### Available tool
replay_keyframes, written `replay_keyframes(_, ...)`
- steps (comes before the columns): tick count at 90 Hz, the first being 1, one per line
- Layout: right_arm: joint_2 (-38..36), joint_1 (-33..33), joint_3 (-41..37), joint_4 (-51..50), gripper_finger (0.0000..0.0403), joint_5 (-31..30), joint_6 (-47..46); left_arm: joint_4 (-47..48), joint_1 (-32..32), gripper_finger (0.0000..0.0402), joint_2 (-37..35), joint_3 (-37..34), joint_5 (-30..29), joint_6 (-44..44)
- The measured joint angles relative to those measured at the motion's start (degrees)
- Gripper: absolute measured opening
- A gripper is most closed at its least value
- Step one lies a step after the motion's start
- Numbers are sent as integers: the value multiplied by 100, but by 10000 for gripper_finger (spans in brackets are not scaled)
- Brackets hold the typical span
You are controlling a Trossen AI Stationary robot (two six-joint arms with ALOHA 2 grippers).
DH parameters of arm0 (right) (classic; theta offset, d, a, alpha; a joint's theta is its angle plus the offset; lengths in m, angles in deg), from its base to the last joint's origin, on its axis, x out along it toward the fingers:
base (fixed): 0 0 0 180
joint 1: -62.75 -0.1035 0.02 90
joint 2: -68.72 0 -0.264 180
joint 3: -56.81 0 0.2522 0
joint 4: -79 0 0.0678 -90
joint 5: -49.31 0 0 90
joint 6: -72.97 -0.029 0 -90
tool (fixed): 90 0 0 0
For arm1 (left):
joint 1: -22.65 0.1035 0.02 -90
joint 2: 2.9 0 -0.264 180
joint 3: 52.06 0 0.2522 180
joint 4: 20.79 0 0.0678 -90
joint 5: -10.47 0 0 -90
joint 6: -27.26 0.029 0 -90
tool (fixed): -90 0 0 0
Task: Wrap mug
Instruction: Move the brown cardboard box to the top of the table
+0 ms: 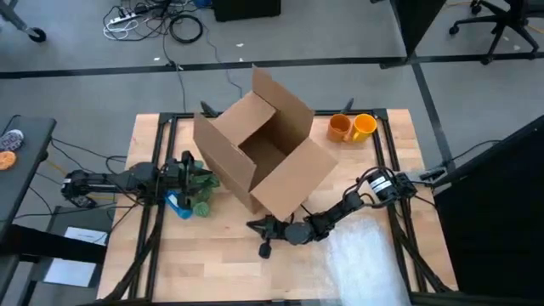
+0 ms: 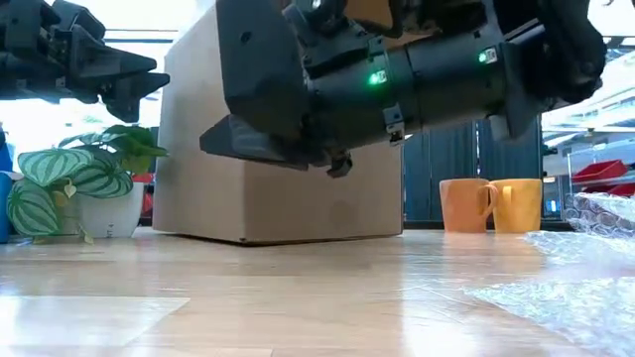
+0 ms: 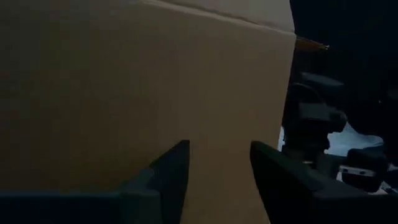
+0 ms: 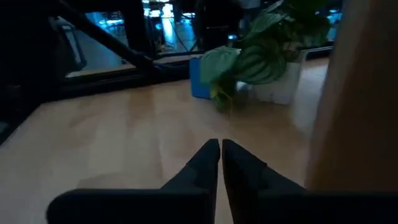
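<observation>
The two ceramic mugs, an orange mug (image 1: 340, 127) touching a yellow mug (image 1: 364, 126), stand at the table's far edge, to the right of the large open brown cardboard box (image 1: 263, 153). The right gripper (image 1: 265, 228) hangs low over the bare wood at the box's near corner, its fingers (image 4: 208, 163) pressed together and holding nothing. From this gripper the mugs lie well away, past the box and off toward the right arm's own side; the way to them runs along the box's side. The clear bubble wrap sheet (image 1: 374, 255) lies just behind and beside this gripper.

The left gripper (image 1: 189, 168) sits on the box's other side with its fingers (image 3: 168, 177) spread narrowly and empty, facing the cardboard wall, beside a small potted plant (image 1: 202, 191) with striped green leaves. The right arm looks the nearer to both mugs and wrap.
</observation>
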Motion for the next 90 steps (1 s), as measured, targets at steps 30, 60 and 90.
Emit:
replay_keyframes(30, 0, 274, 0, -356, 0, -394, 140, 0, 1, 156, 0, 0, 0, 0)
replay_keyframes(60, -86, 475, -2, -537, 0, -919, 194, -2, 1, 156, 0, 0, -1, 0)
replay_keyframes(90, -427, 247, -73, -520, 0, -2686, 1943, 0, 2, 156, 0, 0, 0, 1)
